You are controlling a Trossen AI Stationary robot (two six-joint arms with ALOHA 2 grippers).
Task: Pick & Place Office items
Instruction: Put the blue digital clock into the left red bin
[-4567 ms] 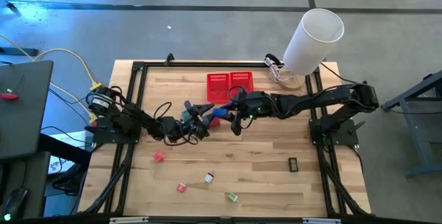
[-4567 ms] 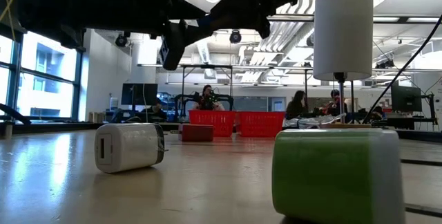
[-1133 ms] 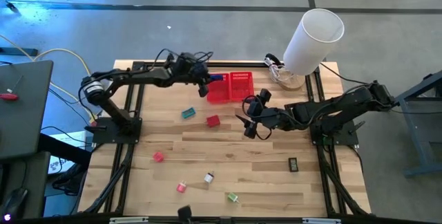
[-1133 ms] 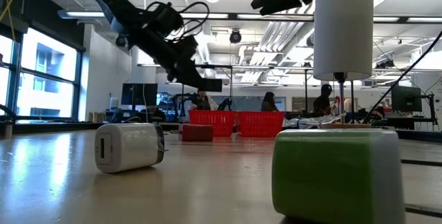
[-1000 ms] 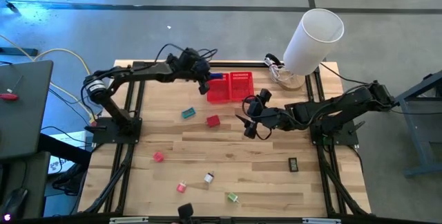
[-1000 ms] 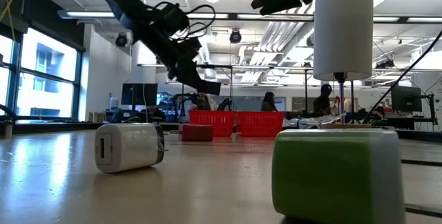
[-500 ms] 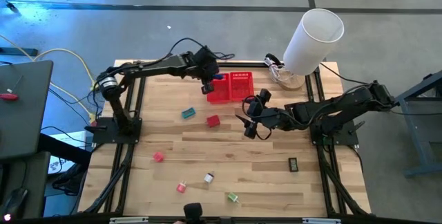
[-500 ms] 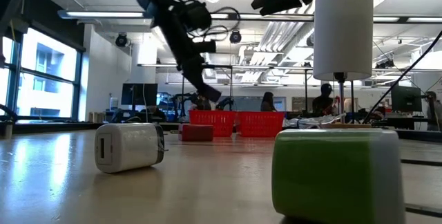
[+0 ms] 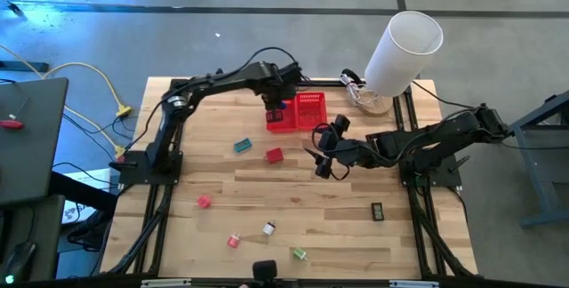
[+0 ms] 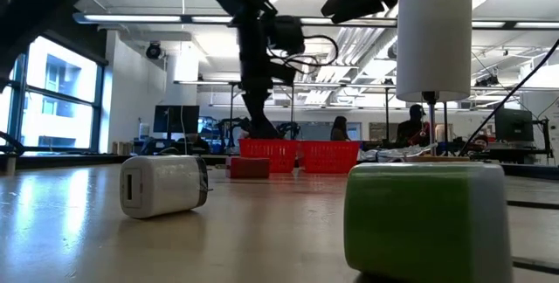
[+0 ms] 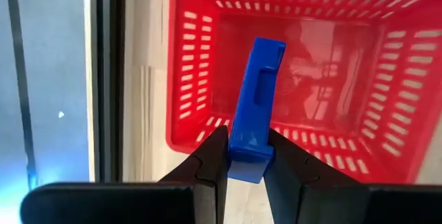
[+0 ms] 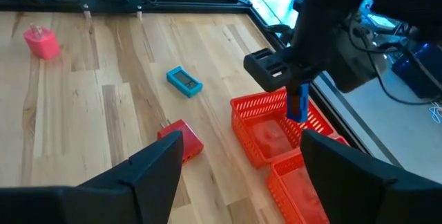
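Left gripper point(image 11: 246, 156) jaws clamped on blue item point(image 11: 254, 106), hanging over left red basket point(image 11: 193, 65) near desk point(image 9: 356, 226) far edge. Right gripper point(image 9: 322, 153) mid-desk, jaws apart, empty. Other items scattered toward near edge.

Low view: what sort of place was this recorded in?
Most likely a robotics lab or open workshop. Beyond the wooden table are an exposed ceiling with ducts, tall windows, and people seated at desks with monitors. The high view adds a bare concrete floor around the framed two-arm rig.
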